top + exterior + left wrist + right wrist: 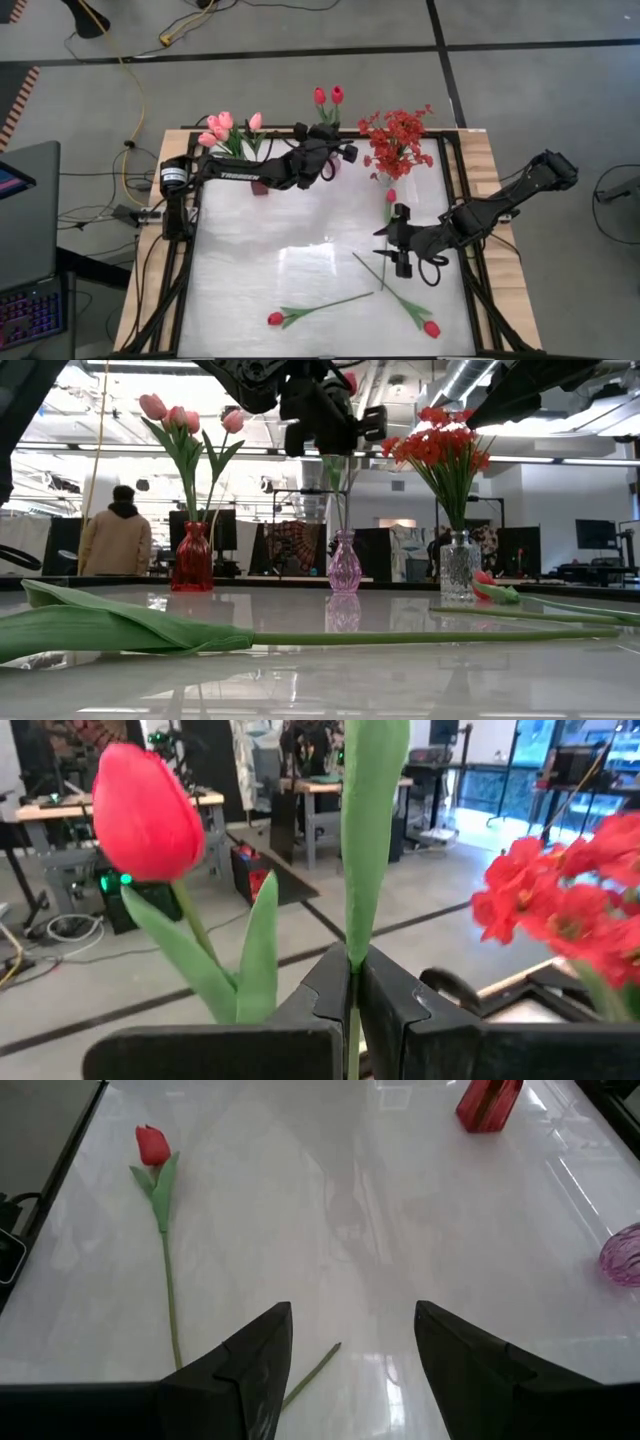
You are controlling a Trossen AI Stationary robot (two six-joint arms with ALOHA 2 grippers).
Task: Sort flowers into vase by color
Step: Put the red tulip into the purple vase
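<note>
Three vases [345, 565] are part filled, the left gripper [325, 150] pinches a red tulip stem [353, 970] above one, the right gripper [398, 240] hangs open, and three flowers [310, 312] lie unsorted.

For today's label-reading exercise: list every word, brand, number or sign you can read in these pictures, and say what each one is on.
"TROSSEN": white letters along the left arm, high view.
White label on the left arm's base: too small to read.
No readable text in the low view or either wrist view.
</note>
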